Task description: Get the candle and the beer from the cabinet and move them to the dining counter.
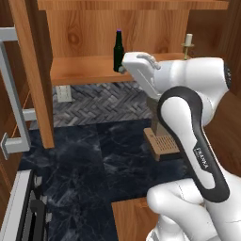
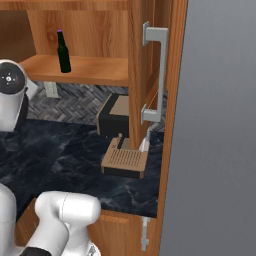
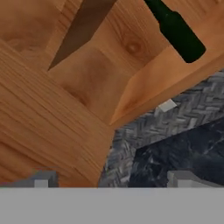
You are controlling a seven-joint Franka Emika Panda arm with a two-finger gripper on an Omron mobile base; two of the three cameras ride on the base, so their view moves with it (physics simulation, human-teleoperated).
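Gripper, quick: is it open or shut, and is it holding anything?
Gripper: open, holding nothing; the beer stands untouched on the cabinet shelf ahead.

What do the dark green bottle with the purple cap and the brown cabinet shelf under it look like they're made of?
The dark green bottle with the purple cap looks like glass, judging by its dark, smooth, slightly glossy body, though the rendering leaves that open. The brown cabinet shelf looks like warm, matte wood: grain lines and a knot show in the hand view.
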